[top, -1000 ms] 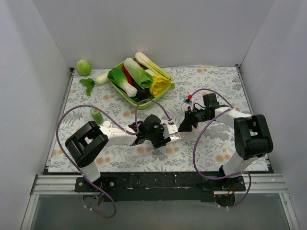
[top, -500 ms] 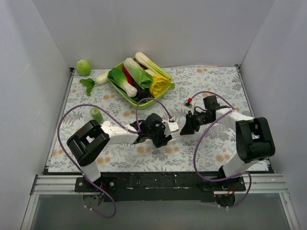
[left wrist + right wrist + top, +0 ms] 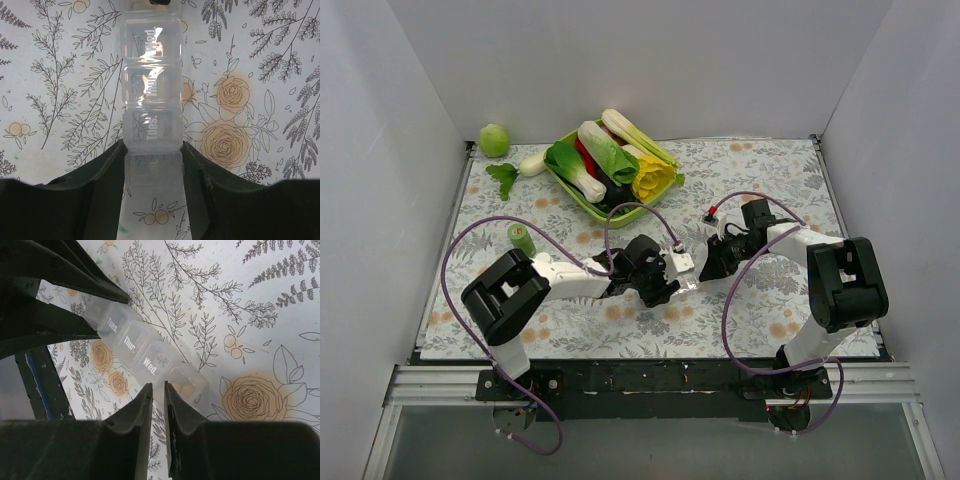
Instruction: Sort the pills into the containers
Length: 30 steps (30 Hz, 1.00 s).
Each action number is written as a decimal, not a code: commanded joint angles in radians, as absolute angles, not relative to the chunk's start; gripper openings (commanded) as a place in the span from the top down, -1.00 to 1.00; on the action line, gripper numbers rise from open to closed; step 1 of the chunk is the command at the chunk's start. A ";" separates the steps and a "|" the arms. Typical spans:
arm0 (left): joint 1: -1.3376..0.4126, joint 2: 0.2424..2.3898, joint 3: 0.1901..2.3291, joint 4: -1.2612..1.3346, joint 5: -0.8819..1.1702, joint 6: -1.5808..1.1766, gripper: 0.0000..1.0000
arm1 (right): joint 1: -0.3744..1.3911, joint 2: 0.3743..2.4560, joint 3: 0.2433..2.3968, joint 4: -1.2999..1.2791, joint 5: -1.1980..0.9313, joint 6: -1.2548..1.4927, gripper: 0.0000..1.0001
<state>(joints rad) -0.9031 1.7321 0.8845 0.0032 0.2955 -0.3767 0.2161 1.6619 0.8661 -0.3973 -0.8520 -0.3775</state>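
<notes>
The container, a clear pill-organiser strip (image 3: 152,75) with day labels, lies on the flowered cloth at mid-table (image 3: 686,277). My left gripper (image 3: 153,150) is shut on its near end, one black finger on each side. In the right wrist view the strip (image 3: 135,347) runs diagonally, and the cloth's orange pattern shows through its end compartment. My right gripper (image 3: 158,386) is shut to a narrow slit, tips right at the strip's edge beside the "Wed." cell. I see nothing between its fingers. In the top view the two grippers, left (image 3: 672,272) and right (image 3: 707,265), meet at the strip.
A green tray of vegetables (image 3: 582,196) stands at the back. A green ball (image 3: 494,140) and a white radish (image 3: 530,163) lie back left. A small green bottle (image 3: 521,238) stands behind the left arm. Purple cables loop over both arms.
My right gripper pulled back a little from the strip, then closed in on its end again. My left gripper, still holding the strip, hardly moved.
</notes>
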 commanded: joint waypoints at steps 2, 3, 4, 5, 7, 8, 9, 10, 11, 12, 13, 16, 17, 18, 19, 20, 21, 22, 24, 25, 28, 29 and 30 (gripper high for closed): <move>-0.899 1.767 0.894 -0.081 0.296 -0.390 0.81 | 0.215 1.605 0.943 -0.489 -0.867 -0.495 0.66; -0.899 1.769 0.896 -0.084 0.295 -0.385 0.81 | 0.215 1.594 0.949 -0.491 -0.871 -0.503 0.68; -0.899 1.769 0.896 -0.087 0.293 -0.385 0.81 | 0.215 1.579 0.960 -0.492 -0.885 -0.508 0.73; -0.899 1.770 0.897 -0.087 0.296 -0.387 0.81 | 0.213 1.574 0.968 -0.511 -0.893 -0.532 0.81; -0.899 1.770 0.897 -0.087 0.296 -0.387 0.81 | 0.215 1.568 0.979 -0.526 -0.899 -0.548 0.89; -0.899 1.772 0.897 -0.089 0.295 -0.387 0.81 | 0.215 1.569 0.988 -0.544 -0.900 -0.576 0.96; -0.899 1.773 0.897 -0.090 0.295 -0.390 0.81 | 0.216 1.568 0.992 -0.555 -0.897 -0.586 0.97; -0.899 1.775 0.900 -0.089 0.298 -0.390 0.81 | 0.219 1.568 0.996 -0.561 -0.882 -0.598 0.97; -0.899 1.776 0.902 -0.089 0.298 -0.393 0.81 | 0.221 1.566 0.997 -0.566 -0.873 -0.606 0.97; -0.899 1.776 0.902 -0.090 0.296 -0.393 0.81 | 0.228 1.566 0.994 -0.571 -0.862 -0.615 0.97; -0.899 1.779 0.903 -0.091 0.296 -0.394 0.81 | 0.233 1.565 0.991 -0.569 -0.836 -0.615 0.97; -0.899 1.782 0.907 -0.097 0.293 -0.397 0.82 | 0.261 1.584 0.966 -0.555 -0.763 -0.601 0.97; -0.899 1.784 0.907 -0.095 0.293 -0.397 0.82 | 0.268 1.595 0.956 -0.548 -0.737 -0.591 0.97; -0.899 1.784 0.905 -0.097 0.291 -0.399 0.83 | 0.281 1.609 0.939 -0.537 -0.710 -0.578 0.97; -0.897 1.786 0.905 -0.098 0.291 -0.400 0.83 | 0.287 1.641 0.930 -0.532 -0.662 -0.571 0.97; -0.897 1.786 0.907 -0.098 0.290 -0.403 0.83 | 0.299 1.658 0.922 -0.526 -0.634 -0.563 0.97; -0.897 1.786 0.907 -0.103 0.287 -0.403 0.83 | 0.302 1.673 0.910 -0.519 -0.605 -0.554 0.97; -0.897 1.786 0.905 -0.103 0.288 -0.403 0.84 | 0.301 1.698 0.905 -0.499 -0.557 -0.529 0.97; -0.897 1.787 0.907 -0.107 0.287 -0.407 0.84 | 0.302 1.712 0.900 -0.485 -0.519 -0.517 0.97; -0.896 1.787 0.907 -0.109 0.285 -0.408 0.85 | 0.302 1.713 0.897 -0.476 -0.500 -0.511 0.97; -0.896 1.792 0.910 -0.110 0.285 -0.408 0.85 | 0.302 1.698 0.913 -0.492 -0.527 -0.517 0.97; -0.896 1.792 0.908 -0.110 0.285 -0.410 0.85 | 0.302 1.687 0.916 -0.497 -0.547 -0.531 0.97; -0.894 1.793 0.911 -0.113 0.282 -0.410 0.85 | 0.301 1.675 0.922 -0.505 -0.570 -0.538 0.97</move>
